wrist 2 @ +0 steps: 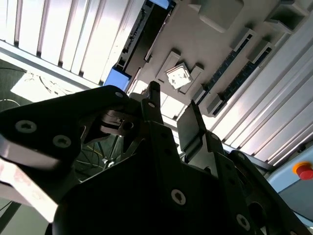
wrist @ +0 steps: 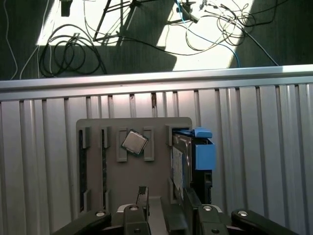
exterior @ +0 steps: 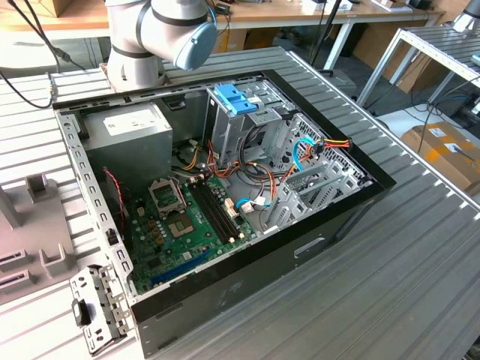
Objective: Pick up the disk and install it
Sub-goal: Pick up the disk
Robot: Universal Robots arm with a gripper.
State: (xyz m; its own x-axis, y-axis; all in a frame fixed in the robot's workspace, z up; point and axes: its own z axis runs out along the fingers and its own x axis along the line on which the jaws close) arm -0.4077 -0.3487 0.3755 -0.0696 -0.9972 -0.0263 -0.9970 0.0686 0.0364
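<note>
The exterior view shows the open computer case (exterior: 247,279) on the slatted table (exterior: 420,285), with the arm (exterior: 139,45) behind it. The first wrist view looks down on a grey tray (wrist: 132,181) — the disk (wrist: 178,169) stands on edge in its slot, beside a chip (wrist: 134,143). The gripper (wrist: 165,205) hangs above with its fingers spread, holding nothing — the tray's edge is apart from the table's rim.

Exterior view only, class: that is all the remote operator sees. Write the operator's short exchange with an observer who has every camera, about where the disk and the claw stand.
Operator: I see the open computer case. Where is the disk?
Observer: In the first wrist view the disk stands on edge in a slot of the grey tray, not yet picked up.
Operator: What is the claw doing?
Observer: In the second wrist view the claw is open, nothing between its fingers, pointing towards that tray.
</note>
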